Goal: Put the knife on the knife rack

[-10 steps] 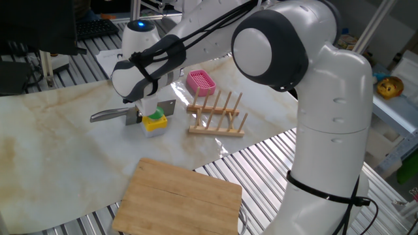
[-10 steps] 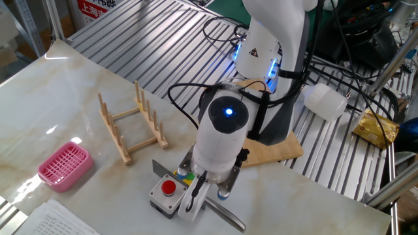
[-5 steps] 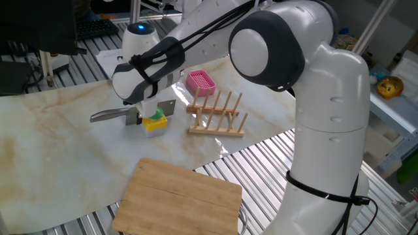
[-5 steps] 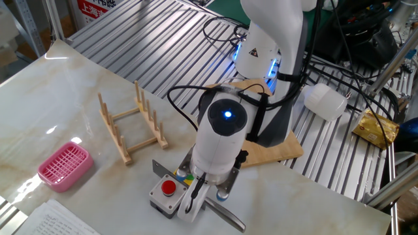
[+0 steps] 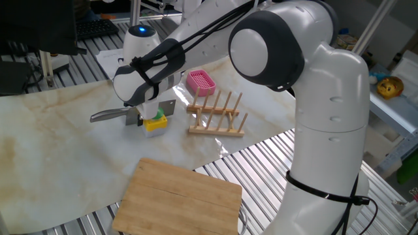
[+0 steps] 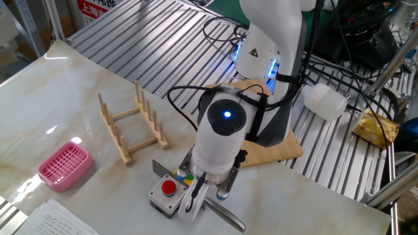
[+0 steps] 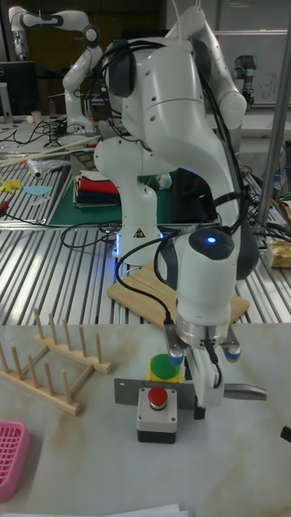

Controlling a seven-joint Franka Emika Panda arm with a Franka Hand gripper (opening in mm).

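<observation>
From the one fixed view, the arm's two-finger tool [image 5: 135,118] reaches down onto the marbled white bench [image 5: 46,137] and is open around the all-metal silvery-grey knife with its broad rectangular blade [image 5: 111,115]. The rounded handle sticks out to the left, and the blade end shows just right of the tool. A small box with a yellow body and green top [image 5: 155,121] sits against the knife. The light-wood knife rack with upright dowel pegs [image 5: 217,115] stands to the right of that box, the pink plastic basket [image 5: 200,81] behind it, and a flat wooden cutting board [image 5: 183,196] nearer the bench edge.

In the other fixed view the tool's fingers [image 6: 193,198] are open around the knife's middle, beside a grey box with a red button [image 6: 166,191].

The tall fixed view shows the knife lying level, low over the bench, with the rack well to the left.
</observation>
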